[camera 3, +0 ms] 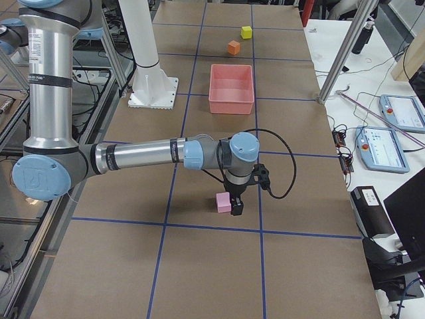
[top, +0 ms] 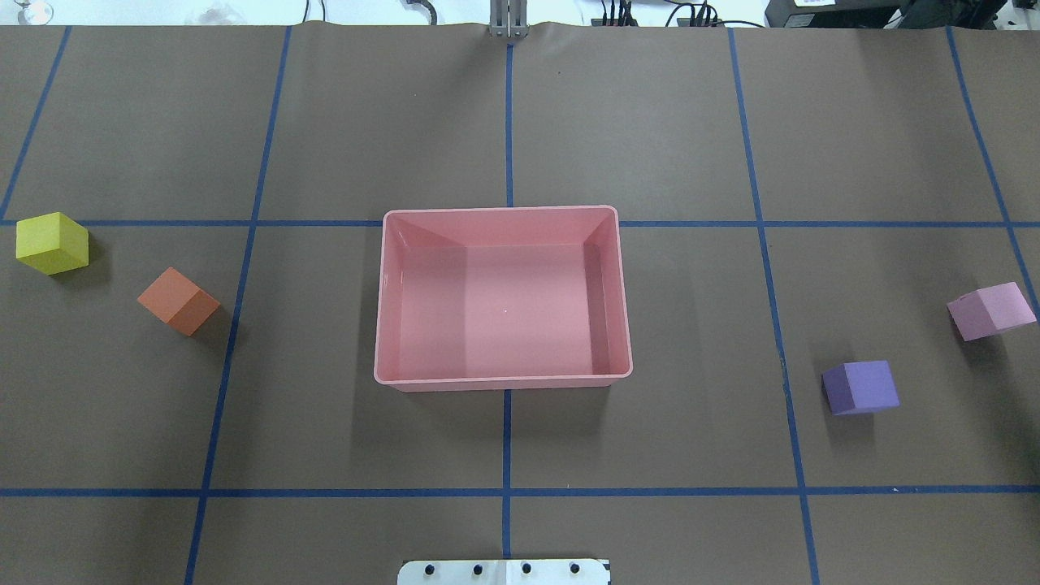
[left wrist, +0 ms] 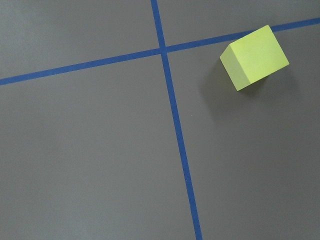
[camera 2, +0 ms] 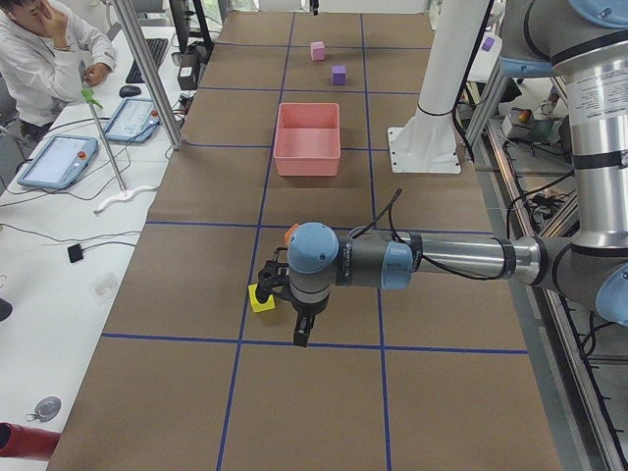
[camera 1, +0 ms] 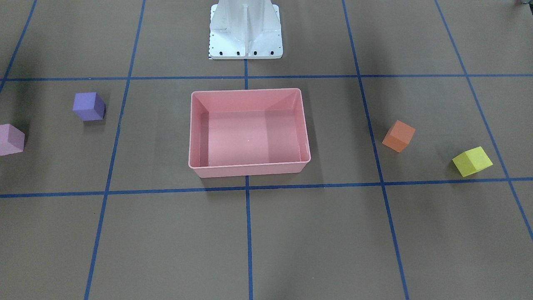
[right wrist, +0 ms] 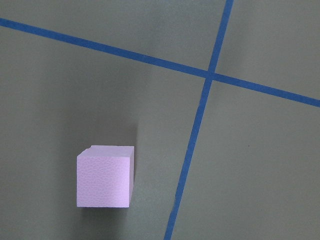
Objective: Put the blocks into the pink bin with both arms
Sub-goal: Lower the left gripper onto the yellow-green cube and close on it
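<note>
The pink bin [top: 380, 309] stands empty at the table's centre; it also shows in the front view [camera 1: 193, 133]. The yellow block [top: 52, 242] and orange block [top: 179, 301] lie on its left, the purple block [top: 861, 387] and light pink block [top: 990, 310] on its right. My left gripper [camera 2: 301, 332] hangs beside the yellow block [camera 2: 261, 297]; the left wrist view shows that block [left wrist: 254, 57] but no fingers. My right gripper [camera 3: 236, 206] hangs next to the light pink block [camera 3: 223, 203], which the right wrist view also shows [right wrist: 105, 176]. I cannot tell whether either gripper is open or shut.
The white pedestal [camera 1: 245, 29] stands behind the bin on the robot's side. Blue tape lines grid the brown table. An operator [camera 2: 44, 54] sits at a side desk with tablets. Metal posts [camera 2: 147, 69] stand along the table's far edge.
</note>
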{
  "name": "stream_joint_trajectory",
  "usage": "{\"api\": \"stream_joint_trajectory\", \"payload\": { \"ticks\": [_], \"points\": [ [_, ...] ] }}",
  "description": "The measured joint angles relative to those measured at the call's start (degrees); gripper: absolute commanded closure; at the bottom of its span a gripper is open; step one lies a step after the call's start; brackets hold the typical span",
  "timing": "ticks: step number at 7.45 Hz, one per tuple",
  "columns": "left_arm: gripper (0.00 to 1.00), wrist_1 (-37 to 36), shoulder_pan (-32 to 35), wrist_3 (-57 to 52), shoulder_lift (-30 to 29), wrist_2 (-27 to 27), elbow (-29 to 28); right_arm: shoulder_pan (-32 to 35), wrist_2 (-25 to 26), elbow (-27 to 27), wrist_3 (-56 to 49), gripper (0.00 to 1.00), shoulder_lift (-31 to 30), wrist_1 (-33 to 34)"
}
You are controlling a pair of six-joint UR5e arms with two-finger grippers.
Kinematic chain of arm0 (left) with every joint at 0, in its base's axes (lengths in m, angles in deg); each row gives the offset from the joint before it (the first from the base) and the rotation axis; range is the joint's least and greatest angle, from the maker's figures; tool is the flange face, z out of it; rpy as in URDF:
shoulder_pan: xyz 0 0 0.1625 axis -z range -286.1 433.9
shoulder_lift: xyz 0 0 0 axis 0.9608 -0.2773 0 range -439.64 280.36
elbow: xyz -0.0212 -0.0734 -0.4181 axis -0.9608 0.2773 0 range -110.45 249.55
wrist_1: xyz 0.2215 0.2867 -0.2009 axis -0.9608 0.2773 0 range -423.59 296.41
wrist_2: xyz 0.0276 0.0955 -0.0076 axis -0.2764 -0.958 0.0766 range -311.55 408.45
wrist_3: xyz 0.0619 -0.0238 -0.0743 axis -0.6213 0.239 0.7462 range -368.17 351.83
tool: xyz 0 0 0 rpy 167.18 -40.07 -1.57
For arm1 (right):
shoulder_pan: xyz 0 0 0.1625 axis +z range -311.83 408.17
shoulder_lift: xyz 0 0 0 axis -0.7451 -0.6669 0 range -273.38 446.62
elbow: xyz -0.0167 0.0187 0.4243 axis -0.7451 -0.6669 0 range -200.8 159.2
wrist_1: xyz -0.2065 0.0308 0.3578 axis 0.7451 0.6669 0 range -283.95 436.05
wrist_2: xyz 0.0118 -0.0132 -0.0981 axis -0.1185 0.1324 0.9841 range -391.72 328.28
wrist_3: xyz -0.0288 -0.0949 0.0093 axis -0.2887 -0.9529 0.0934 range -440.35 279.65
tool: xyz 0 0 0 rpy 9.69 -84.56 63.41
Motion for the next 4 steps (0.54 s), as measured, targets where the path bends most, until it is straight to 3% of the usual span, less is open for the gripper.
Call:
{"api": "stream_joint_trajectory", "payload": {
  "ticks": [4],
  "points": [
    [0.00,2.8,-3.5,2.6,-8.5,2.7,-5.1,-1.8,-0.1,0.3,7.3,0.00,4.1,-0.1]
  ]
}}
